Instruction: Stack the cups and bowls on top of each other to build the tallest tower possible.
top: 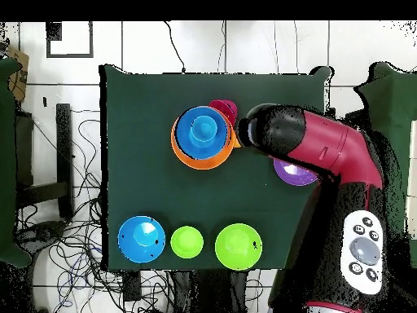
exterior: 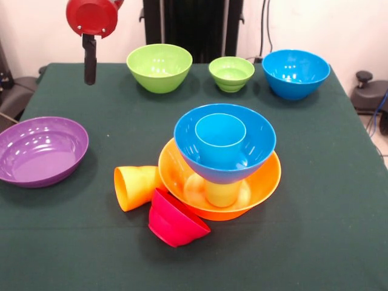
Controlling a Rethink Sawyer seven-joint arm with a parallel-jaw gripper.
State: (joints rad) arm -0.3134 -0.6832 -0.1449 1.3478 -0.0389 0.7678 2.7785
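The tower (exterior: 223, 162), a blue cup (exterior: 220, 139) in a blue bowl (exterior: 251, 140) perched on a yellow cup (exterior: 221, 193) inside the orange bowl (exterior: 267, 182), stands mid-desk (exterior: 321, 212) and looks top-heavy (any nudge could topple it). Whether the gripper (exterior: 90, 77) is spread or closed, I cannot tell.

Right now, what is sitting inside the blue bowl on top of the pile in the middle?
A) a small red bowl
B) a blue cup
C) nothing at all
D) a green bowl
B: a blue cup stands upright inside the blue bowl, which rests on a yellowish cup in the orange bowl.
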